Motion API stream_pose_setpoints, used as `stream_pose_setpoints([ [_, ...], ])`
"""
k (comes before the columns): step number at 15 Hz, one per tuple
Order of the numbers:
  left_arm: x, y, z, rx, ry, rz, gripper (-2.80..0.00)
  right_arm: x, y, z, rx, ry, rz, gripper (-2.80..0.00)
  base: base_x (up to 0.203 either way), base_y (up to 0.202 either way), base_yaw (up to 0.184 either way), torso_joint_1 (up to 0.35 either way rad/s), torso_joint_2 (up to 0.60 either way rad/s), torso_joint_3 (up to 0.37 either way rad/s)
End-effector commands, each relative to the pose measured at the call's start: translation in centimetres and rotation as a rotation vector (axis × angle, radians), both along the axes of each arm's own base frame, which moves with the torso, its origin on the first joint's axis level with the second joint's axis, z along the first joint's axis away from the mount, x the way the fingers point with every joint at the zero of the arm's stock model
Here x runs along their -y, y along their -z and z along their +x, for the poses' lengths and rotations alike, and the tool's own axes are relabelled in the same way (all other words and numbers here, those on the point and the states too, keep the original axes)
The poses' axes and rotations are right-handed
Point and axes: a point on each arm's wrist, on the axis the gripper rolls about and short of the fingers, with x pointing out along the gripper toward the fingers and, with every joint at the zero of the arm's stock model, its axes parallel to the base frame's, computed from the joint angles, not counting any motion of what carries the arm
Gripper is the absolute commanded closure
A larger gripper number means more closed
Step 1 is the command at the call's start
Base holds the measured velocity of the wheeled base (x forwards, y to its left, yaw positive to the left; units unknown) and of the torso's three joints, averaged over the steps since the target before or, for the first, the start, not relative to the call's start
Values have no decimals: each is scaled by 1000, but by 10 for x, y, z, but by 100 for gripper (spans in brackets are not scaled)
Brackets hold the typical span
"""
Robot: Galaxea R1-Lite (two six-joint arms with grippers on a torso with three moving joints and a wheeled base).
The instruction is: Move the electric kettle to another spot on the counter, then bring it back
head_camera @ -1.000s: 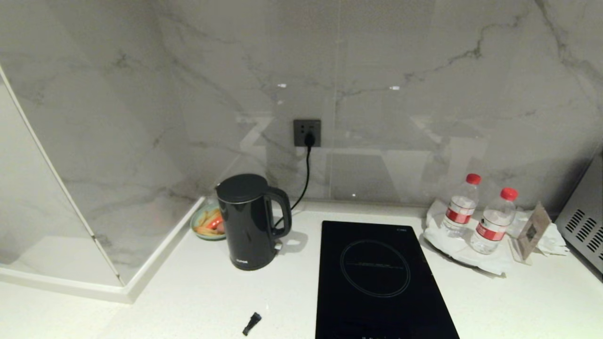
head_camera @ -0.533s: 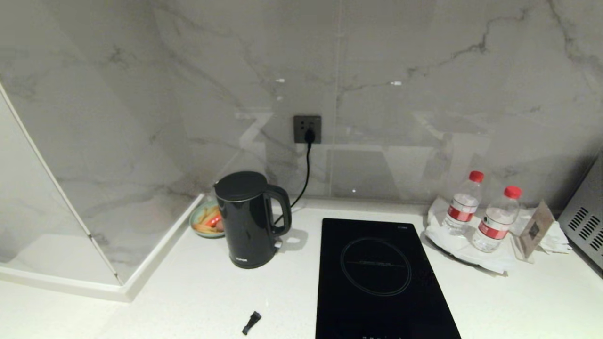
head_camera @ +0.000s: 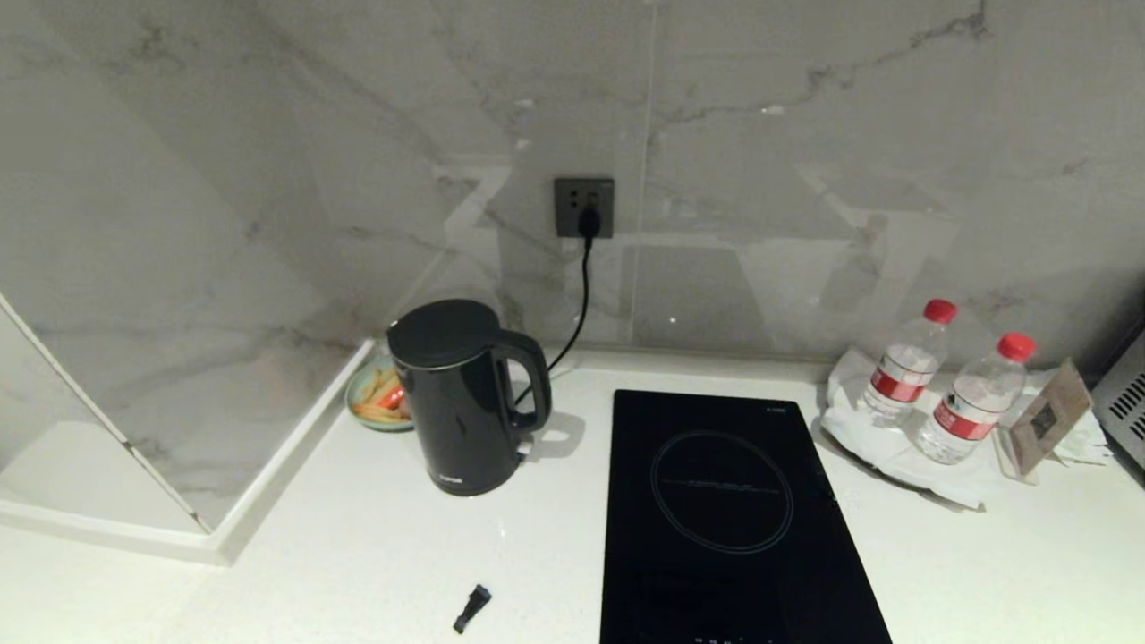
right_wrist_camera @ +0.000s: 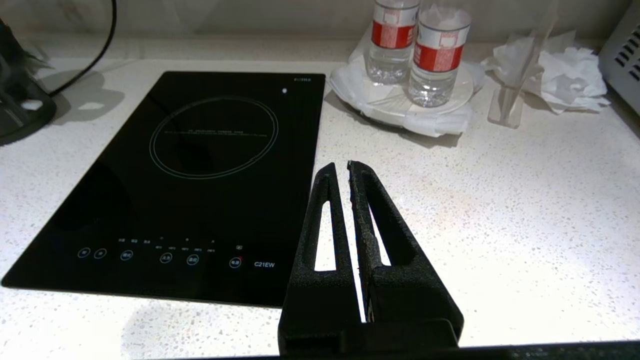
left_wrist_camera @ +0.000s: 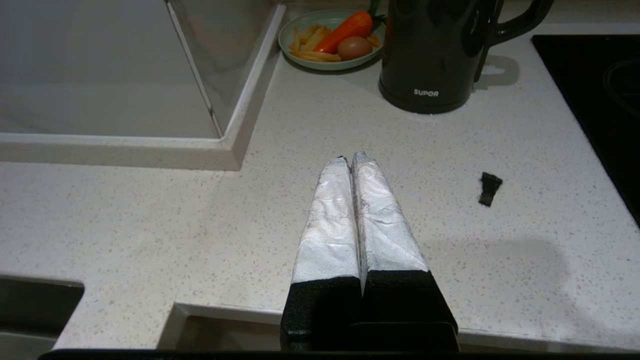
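While both arms hang back over the front of the counter (head_camera: pixel 376 555), neither touches anything.
Kettle (head_camera: pixel 454 398): upright near the back wall, handle toward the hob (head_camera: pixel 729 510), a food dish (head_camera: pixel 376 401) just behind it.
Left gripper (left_wrist_camera: pixel 349 160): foil-wrapped fingers pressed together, empty, well short of the kettle.
Right gripper (right_wrist_camera: pixel 340 167): fingers closed, empty, beside the hob.
Bottles (head_camera: pixel 905 362): on a plate, right of the hob.

A glossy black cylindrical electric kettle (head_camera: pixel 461 402) is showing white lettering; the white stone surface (head_camera: pixel 376 555) is looking finely speckled; two clear plastic bottles (head_camera: pixel 905 362) are wearing red caps and red-white labels.
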Motion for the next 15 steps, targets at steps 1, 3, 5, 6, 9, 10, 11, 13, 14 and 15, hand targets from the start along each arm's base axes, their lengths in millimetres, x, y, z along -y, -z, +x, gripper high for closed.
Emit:
stream_pose_setpoints([
  [1, 0, 0, 0, -3, -2, -1, 0, 0, 0, 0, 0, 0, 0, 0, 0, 0, 0, 4, 0, -195],
  [3, 0, 0, 0, -3, -2, 0, 0, 0, 0, 0, 0, 0, -1, 0, 0, 0, 0, 2, 1, -196],
  [5, 0, 0, 0, -4, -3, -1, 0, 0, 0, 0, 0, 0, -1, 0, 0, 0, 0, 5, 5, -202],
  [6, 0, 0, 0, -3, -3, -1, 0, 0, 0, 0, 0, 0, -1, 0, 0, 0, 0, 2, 2, -190],
  [9, 0, 0, 0, -3, -7, -6, 0, 0, 0, 0, 0, 0, -1, 0, 0, 0, 0, 2, 1, -143],
  [10, 0, 0, 0, -3, -7, -4, 0, 0, 0, 0, 0, 0, 1, 0, 0, 0, 0, 4, 2, -48],
  [11, 0, 0, 0, -3, -5, 2, 0, 0, 0, 0, 0, 0, -1, 0, 0, 0, 0, 0, 0, 0],
  [13, 0, -2, 0, 0, -6, 16, 0, 0, 0, 0, 0, 0, -1, 0, 0, 0, 0, 0, 0, 0],
  [14, 0, -11, -3, 26, -2, 16, 0, 0, 0, 0, 0, 0, -1, 0, 0, 0, 0, 0, 0, 0],
  [15, 0, -25, -5, 46, 2, 16, 0, 0, 0, 0, 0, 0, -1, 0, 0, 0, 0, 0, 0, 0],
])
